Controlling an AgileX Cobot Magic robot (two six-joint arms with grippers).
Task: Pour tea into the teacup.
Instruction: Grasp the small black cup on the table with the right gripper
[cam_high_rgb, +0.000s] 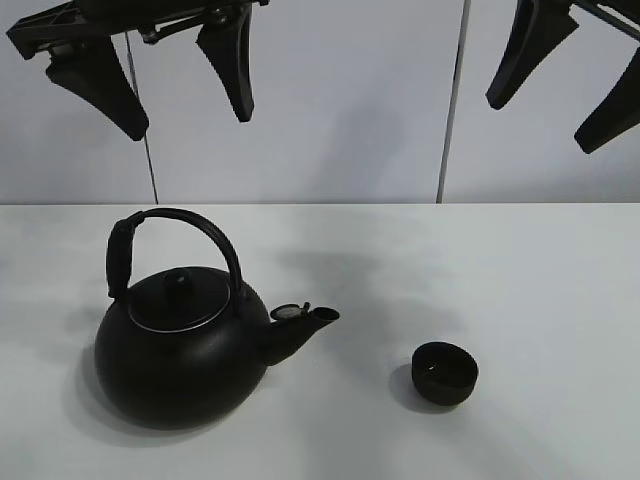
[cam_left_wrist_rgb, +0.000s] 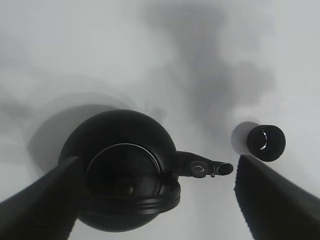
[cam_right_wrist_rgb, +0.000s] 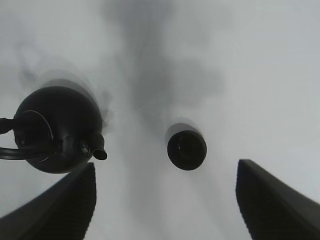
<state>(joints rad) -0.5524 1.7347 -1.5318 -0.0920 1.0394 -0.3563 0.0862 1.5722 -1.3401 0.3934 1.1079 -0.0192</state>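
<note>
Teacup: upright on table, mouth up, right of centre in the high view, in the near part of the table. Round and handleless, so no heading in the table plane; only axis vertical. Inside dark, contents not discernible. Nothing touching it.

Kettle: left of teacup in the high view, well apart from it, upright, lid on. Spout aimed right, roughly toward the teacup, tip short of it with bare table between. Handle raised, arching over the lid.

Left gripper: high above the kettle, fingers spread wide, holding nothing. Left wrist view: kettle far below between the two fingers, teacup just beside one finger in the picture, no contact with either.

Right gripper: high above the table, up and to the right of the teacup, fingers apart, holding nothing. Right wrist view: teacup far below between the fingers, kettle off toward one finger.
</note>
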